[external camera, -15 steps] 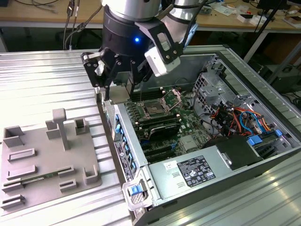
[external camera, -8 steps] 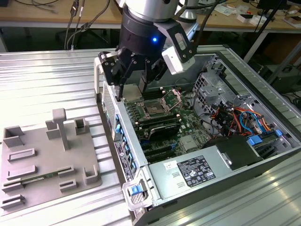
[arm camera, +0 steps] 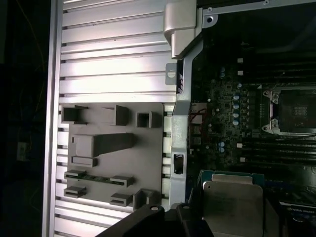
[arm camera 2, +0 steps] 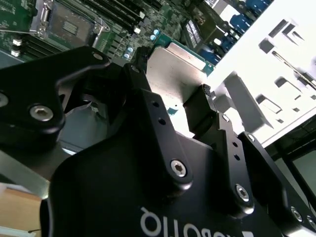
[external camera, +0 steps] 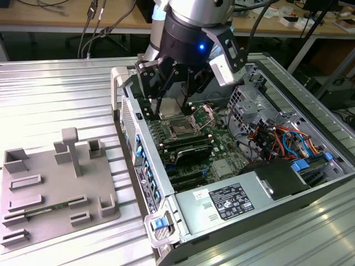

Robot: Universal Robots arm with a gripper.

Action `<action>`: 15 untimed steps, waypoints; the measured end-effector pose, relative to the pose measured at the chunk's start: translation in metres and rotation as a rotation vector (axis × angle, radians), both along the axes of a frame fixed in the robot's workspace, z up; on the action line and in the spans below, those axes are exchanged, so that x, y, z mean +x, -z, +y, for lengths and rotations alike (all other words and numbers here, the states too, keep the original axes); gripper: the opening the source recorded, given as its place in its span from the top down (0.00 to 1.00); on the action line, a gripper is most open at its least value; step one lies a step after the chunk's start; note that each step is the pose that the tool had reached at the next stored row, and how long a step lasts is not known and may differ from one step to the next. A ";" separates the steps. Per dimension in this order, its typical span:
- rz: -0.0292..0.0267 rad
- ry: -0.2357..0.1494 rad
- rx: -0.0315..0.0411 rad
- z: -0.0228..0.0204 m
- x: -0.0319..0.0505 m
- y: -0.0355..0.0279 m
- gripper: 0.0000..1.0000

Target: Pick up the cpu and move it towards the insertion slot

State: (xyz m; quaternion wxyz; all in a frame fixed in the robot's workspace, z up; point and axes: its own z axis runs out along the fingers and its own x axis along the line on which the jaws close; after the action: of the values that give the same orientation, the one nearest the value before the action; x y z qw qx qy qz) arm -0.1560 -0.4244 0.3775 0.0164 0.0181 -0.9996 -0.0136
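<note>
We see the gripper pinching the cpu by its edges (silver top showing) above the slot.

ribbed table, grey tray (computer case beside)

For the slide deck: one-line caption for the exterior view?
Gripper holding the cpu above the open computer case, close over the insertion slot; grey tray on the exterior view's left.

grey tray lies on ribbed metal table, left of computer case | power box and orange-blue wires inside case | desk behind
</note>
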 end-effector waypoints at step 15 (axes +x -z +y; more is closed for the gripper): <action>-0.0001 0.000 -0.0017 0.0010 0.0276 0.0010 0.45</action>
State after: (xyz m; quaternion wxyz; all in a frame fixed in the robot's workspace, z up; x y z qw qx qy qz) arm -0.1284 -0.4233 0.3765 0.0164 0.0180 -0.9996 -0.0127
